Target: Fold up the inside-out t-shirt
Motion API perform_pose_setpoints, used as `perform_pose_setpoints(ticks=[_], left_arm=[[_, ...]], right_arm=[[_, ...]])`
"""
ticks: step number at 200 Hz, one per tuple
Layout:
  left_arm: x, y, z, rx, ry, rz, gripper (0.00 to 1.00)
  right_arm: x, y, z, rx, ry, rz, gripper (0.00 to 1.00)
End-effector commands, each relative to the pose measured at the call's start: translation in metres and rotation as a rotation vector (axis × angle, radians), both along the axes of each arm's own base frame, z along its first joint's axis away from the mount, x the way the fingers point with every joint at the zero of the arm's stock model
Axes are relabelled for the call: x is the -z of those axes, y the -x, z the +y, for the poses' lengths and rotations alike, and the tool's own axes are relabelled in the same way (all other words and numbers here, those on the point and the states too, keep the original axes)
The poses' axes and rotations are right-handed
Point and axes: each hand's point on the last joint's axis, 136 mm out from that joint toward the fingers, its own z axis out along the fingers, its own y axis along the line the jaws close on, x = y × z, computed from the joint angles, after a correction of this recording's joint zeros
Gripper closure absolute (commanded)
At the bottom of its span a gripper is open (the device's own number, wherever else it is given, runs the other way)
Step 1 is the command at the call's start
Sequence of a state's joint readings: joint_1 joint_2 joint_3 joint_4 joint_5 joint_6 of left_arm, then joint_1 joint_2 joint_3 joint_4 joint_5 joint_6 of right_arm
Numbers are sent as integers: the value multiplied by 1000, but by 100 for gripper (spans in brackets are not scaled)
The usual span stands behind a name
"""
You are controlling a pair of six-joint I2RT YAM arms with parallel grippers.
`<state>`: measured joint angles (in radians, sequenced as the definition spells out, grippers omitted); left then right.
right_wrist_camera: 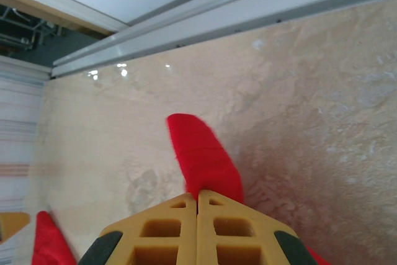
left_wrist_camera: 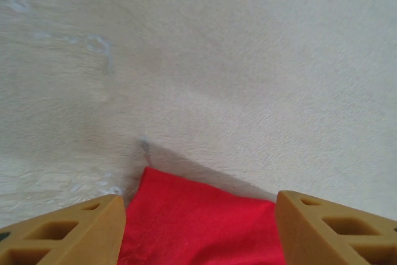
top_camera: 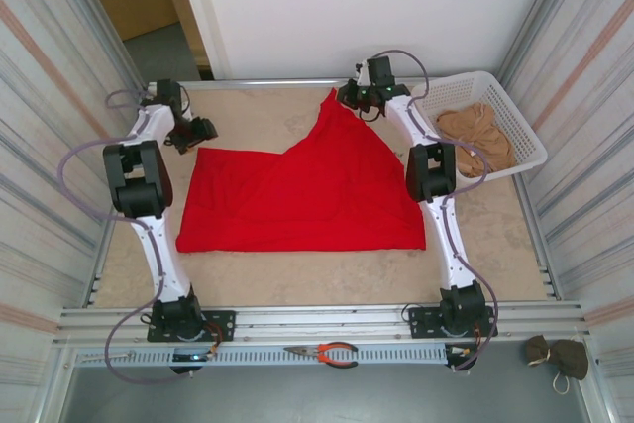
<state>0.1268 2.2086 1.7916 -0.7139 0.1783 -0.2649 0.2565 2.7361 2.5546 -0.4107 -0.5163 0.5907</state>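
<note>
Red t-shirt (top_camera: 297, 195) lies spread on the table (top_camera: 495, 235), its far right corner raised and pinched by the right gripper (right_wrist_camera: 198, 193), whose pressed-together fingers hide the clamped edge. Left gripper (top_camera: 201, 130), spread, hovers over the far left corner, its fingers partly cut off.

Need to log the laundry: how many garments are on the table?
2. The red t-shirt lies spread mid-table, its far corner pinched by the right gripper; a tan-brown garment sits in the white basket at the far right. More may be hidden under it.
</note>
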Motion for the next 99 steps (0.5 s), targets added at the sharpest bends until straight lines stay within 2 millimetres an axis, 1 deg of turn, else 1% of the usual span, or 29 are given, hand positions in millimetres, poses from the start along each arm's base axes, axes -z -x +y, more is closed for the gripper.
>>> perform_pose_setpoints(ticks=[1, 23, 39, 45, 51, 56, 64, 74, 86, 87, 99], left_arm=[[17, 14, 10, 21, -79, 89, 34], [25, 19, 15, 13, -103, 123, 34], [31, 20, 13, 24, -100, 136, 34], [32, 20, 11, 29, -91, 137, 35], [34, 20, 8, 36, -79, 140, 39], [34, 20, 6, 38, -69, 139, 43], [36, 19, 2, 49, -48, 137, 54], [35, 18, -2, 58, -25, 124, 76], [30, 16, -6, 58, -7, 103, 99], [29, 15, -6, 57, -6, 101, 100], [19, 14, -6, 46, -2, 71, 100]], right_arm=[[-31, 8, 5, -41, -18, -37, 100], [-35, 8, 4, -43, -22, -41, 100], [-37, 9, 4, -45, -25, -39, 100], [-38, 10, 5, -46, -26, -39, 100], [-39, 10, 5, -46, -26, -39, 100], [-40, 11, 5, -47, -27, -40, 100], [-42, 12, 5, -47, -28, -41, 100], [-44, 13, 4, -47, -27, -40, 100], [-51, 16, 3, -50, -29, -44, 100], [-51, 16, 3, -49, -29, -42, 100], [-61, 20, 0, -50, -31, -49, 100]])
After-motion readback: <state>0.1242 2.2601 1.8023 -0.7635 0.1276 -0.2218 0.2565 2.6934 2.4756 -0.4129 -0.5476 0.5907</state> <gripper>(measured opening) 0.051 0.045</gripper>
